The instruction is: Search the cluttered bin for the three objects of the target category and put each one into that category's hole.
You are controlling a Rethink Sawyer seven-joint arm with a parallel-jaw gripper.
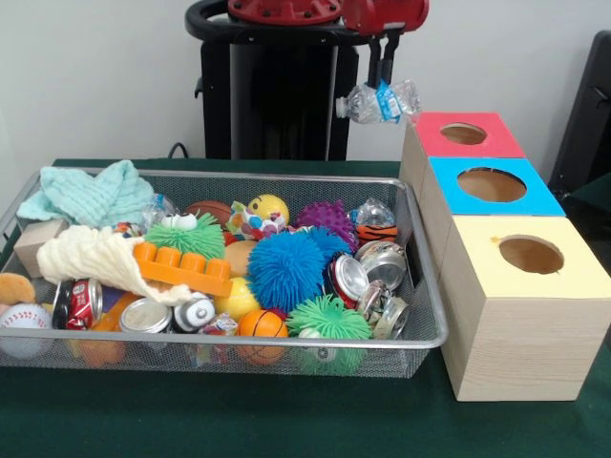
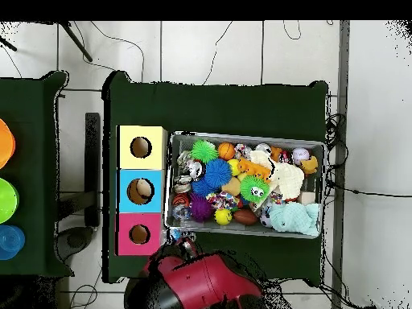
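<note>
1. While the gripper (image 1: pixel 384 69) hangs above the table with its two dark fingers pinched on a clear plastic bottle (image 1: pixel 379 102) with a blue label band, the step in hand looks like delivery: the bottle sits in the air just left of the red-panelled box (image 1: pixel 465 135), above the far right corner of the wire-mesh bin (image 1: pixel 417 250).
2. To do it well, I would carry the bottle right until it is centred over the round hole (image 1: pixel 463 134) in the red panel, not the blue box's hole (image 1: pixel 491 184) next to it.
3. Since the bottle lies crosswise in the grip, it may bridge the hole; tipping one end down before letting go should help it drop through.
4. Thin, wrinkly plastic will flex under the fingers, so the hold could slip; a slow move seems wise.
5. Boxes are pale wood with flat coloured tops: red farthest, blue in the middle, yellow (image 1: pixel 529 256) nearest.
6. Inside the bin, textures mix: spiky rubber balls such as the blue one (image 1: pixel 285 270), shiny dented cans (image 1: pixel 383 264), an orange toy brick (image 1: pixel 182 267), and a soft teal cloth (image 1: pixel 91 194).
7. From overhead, the red arm (image 2: pixel 209 282) hides the gripper, and the red box (image 2: pixel 139 234) lies nearest the robot's base.
</note>
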